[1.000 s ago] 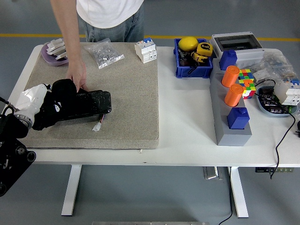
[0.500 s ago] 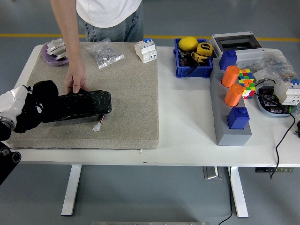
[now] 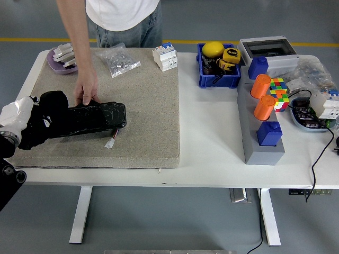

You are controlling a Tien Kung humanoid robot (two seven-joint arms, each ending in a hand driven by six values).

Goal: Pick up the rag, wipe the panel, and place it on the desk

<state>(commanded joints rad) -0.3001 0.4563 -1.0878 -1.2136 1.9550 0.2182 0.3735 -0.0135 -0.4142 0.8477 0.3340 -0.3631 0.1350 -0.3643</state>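
Note:
A long black panel (image 3: 100,117) lies on the beige mat (image 3: 143,95), with a small white connector (image 3: 109,143) on a wire at its front edge. My left hand (image 3: 33,123) comes in from the left edge, white at the wrist. Its fingers are shut on a black rag (image 3: 48,108), which is pressed onto the panel's left end. A person at the far side of the table rests one hand (image 3: 86,91) on the panel's upper edge. The rag hides my fingers. My right arm is out of view.
A purple tray (image 3: 59,59), a bag of small parts (image 3: 117,59) and a white breaker (image 3: 164,57) sit along the mat's far edge. To the right stand a blue bin (image 3: 217,66), a grey block with orange cylinders (image 3: 262,100), a cube (image 3: 278,91) and a black cable (image 3: 320,153).
My left hand slid the rag leftward along the panel, a short way at its left end, then held almost still. The person's hand stayed on the panel.

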